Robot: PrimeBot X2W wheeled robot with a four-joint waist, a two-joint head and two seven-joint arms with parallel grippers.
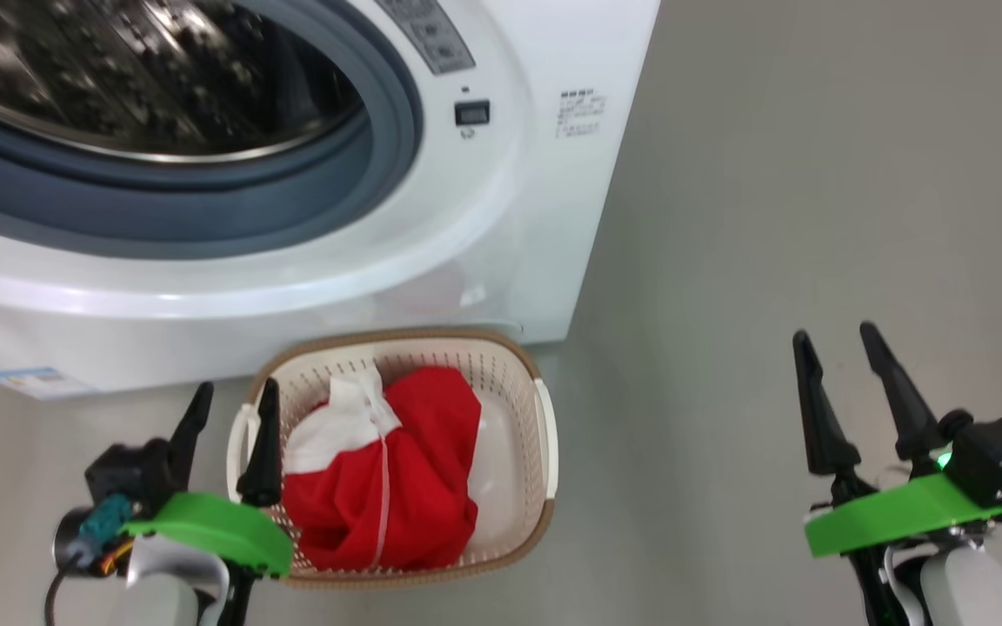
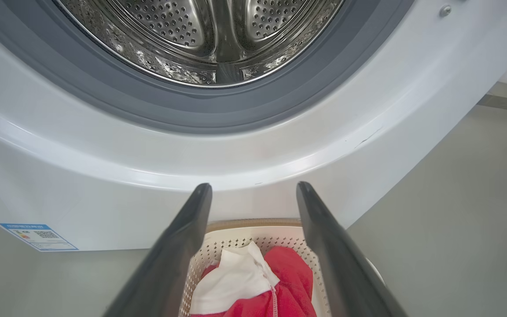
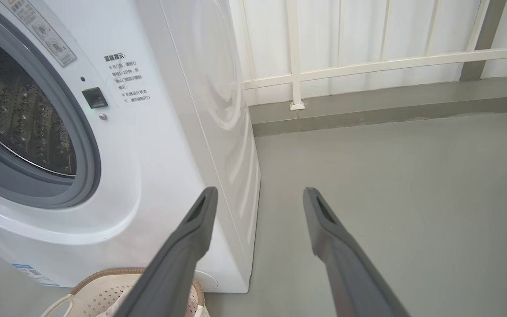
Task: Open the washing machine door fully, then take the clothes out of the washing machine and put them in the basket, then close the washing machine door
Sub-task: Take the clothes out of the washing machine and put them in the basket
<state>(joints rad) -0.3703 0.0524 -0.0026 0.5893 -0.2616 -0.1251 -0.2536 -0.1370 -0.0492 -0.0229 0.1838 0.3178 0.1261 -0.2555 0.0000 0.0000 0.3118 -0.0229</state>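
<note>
The left gripper (image 1: 237, 389) hovers low over the left rim of the basket (image 1: 397, 337), its fingers pointing toward the washing machine (image 1: 501, 217), spread apart and holding nothing. The right gripper (image 1: 834, 336) hangs over bare grey floor (image 1: 771, 217) well to the right, likewise parted and empty. The red-and-white clothes (image 1: 405, 469) lie bundled in the basket, just before the machine's front, below its steel drum (image 2: 200, 39).
</note>
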